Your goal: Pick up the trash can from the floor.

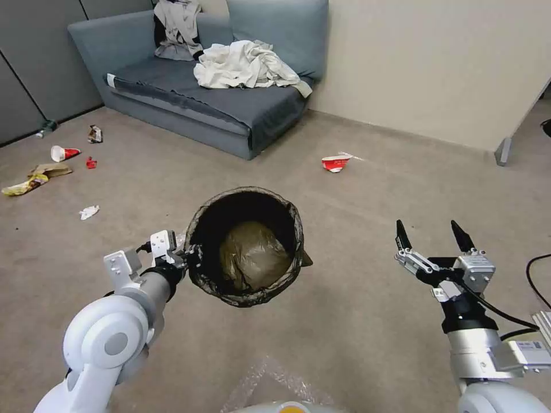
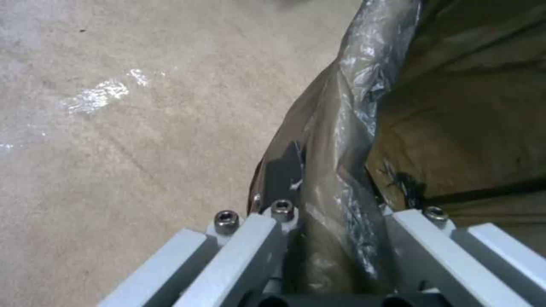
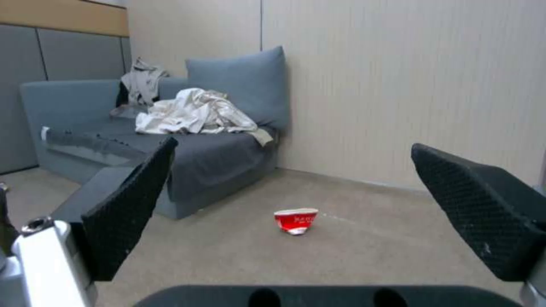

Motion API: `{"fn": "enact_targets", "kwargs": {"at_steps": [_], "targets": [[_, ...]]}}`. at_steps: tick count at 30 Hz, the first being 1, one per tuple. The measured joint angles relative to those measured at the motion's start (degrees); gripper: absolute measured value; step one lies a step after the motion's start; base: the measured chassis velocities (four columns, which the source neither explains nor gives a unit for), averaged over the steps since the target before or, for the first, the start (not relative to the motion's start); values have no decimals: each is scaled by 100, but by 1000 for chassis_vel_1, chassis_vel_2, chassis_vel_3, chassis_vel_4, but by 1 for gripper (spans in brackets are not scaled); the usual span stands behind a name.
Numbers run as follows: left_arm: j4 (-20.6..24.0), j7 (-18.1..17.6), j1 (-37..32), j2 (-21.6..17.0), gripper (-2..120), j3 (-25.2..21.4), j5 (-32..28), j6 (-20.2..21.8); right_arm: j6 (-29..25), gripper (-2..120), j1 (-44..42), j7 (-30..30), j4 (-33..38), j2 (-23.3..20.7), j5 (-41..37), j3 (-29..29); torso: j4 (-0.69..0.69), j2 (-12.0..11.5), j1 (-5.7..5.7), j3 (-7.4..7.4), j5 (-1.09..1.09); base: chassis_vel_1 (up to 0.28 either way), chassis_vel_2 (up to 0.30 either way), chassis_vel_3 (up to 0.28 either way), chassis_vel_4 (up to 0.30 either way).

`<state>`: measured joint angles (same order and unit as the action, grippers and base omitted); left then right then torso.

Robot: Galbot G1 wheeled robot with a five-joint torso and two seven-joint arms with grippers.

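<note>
The trash can (image 1: 247, 246) hangs in front of me with its mouth tipped up toward the head camera. Its dark translucent bag is folded over the rim, and crumpled brownish bag shows inside. My left gripper (image 1: 192, 259) is shut on the rim at the can's left side. In the left wrist view the bag-covered rim (image 2: 335, 179) runs between the left gripper's (image 2: 335, 217) two fingers, with the carpeted floor (image 2: 131, 140) below. My right gripper (image 1: 431, 236) is held open above the floor (image 1: 367, 327) to the right of the can and holds nothing; it (image 3: 293, 147) points toward the sofa.
A grey sofa (image 1: 229, 109) with heaped clothes (image 1: 244, 64) stands along the far wall. A crushed red-and-white cup (image 1: 336, 163) lies on the carpet beyond the can. Several pieces of litter (image 1: 57, 166) are scattered at the far left. A black cable (image 1: 536, 281) runs at the right edge.
</note>
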<state>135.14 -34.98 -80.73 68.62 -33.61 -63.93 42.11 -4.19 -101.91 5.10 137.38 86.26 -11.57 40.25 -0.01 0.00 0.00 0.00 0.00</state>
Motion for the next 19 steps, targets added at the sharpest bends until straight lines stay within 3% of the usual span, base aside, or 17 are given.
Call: {"fn": "enact_targets", "kwargs": {"at_steps": [19], "targets": [[0,17,-48,10,3,-14,-7,-2,4,100,-37,0,53,22,22,8,0,0,0,0,0,0,0,0,0]]}}
